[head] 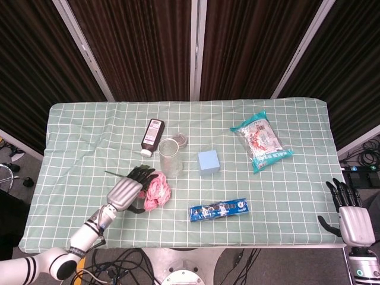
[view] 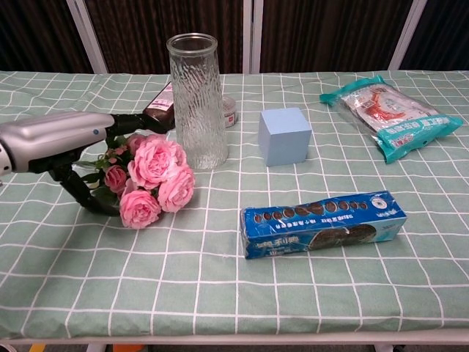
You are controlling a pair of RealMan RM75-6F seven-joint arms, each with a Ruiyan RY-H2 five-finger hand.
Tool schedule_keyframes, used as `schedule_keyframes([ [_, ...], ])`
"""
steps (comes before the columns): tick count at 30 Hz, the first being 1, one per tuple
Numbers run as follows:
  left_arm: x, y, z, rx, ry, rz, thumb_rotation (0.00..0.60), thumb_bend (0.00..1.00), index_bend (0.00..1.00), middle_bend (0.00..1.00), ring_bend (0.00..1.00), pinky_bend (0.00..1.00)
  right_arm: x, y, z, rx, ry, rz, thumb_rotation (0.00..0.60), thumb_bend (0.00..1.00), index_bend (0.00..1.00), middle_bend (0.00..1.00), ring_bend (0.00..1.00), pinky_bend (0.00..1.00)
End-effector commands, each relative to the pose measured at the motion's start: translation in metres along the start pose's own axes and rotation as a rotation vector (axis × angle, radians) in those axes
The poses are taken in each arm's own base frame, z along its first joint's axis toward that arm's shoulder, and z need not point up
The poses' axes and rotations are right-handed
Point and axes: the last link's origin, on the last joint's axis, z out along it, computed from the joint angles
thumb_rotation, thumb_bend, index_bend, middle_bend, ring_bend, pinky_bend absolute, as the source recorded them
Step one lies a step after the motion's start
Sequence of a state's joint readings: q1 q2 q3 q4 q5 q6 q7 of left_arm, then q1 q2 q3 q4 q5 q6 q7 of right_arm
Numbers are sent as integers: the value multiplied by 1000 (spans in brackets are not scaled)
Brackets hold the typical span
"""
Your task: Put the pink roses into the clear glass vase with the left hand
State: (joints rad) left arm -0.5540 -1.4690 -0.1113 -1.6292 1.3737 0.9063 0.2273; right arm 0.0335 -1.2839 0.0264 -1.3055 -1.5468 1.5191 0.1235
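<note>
The pink roses (head: 157,190) (view: 156,180) lie on the checked cloth just left of the clear glass vase (head: 170,157) (view: 196,102), which stands upright. My left hand (head: 126,191) (view: 62,136) hovers over the leafy stem end of the bunch. Its fingers are spread above the leaves and its thumb (view: 82,192) is down at the near side of the stems. Whether it touches the stems is not clear. My right hand (head: 352,217) rests off the table's right corner, fingers apart, holding nothing.
A brown bottle (head: 152,135) and a small round tin (head: 180,141) lie behind the vase. A blue cube (head: 208,162) stands to its right. A blue biscuit pack (head: 218,210) lies near the front edge and a snack bag (head: 261,140) at the back right.
</note>
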Motion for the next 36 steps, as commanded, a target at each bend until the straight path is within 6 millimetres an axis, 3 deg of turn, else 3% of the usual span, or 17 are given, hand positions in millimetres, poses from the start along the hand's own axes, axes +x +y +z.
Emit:
schedule_keyframes([
  [1,-2,-2,4,2,-23,11,600,0,75,0,0,57,-1,1,1,-4,-3,3,600,142,0,0,0,0],
  [12,-9,3,22,-28,-47,-9,600,0,74,0,0,67,-1,1,4,-14,-7,9,600,144,0,0,0,0],
  [17,-12,5,25,-57,7,1,600,0,92,45,22,216,-4,4,5,-27,-18,15,600,143,0,0,0,0],
  [26,-23,-2,29,-48,-31,33,600,9,155,134,132,308,-5,5,5,-31,-13,20,600,145,0,0,0,0],
  [31,-23,-2,29,-48,-15,38,600,52,247,235,233,388,-5,6,5,-37,-18,25,600,146,0,0,0,0],
  [36,-24,-8,31,-34,17,76,600,106,427,372,352,491,-4,6,5,-37,-17,29,600,146,0,0,0,0],
])
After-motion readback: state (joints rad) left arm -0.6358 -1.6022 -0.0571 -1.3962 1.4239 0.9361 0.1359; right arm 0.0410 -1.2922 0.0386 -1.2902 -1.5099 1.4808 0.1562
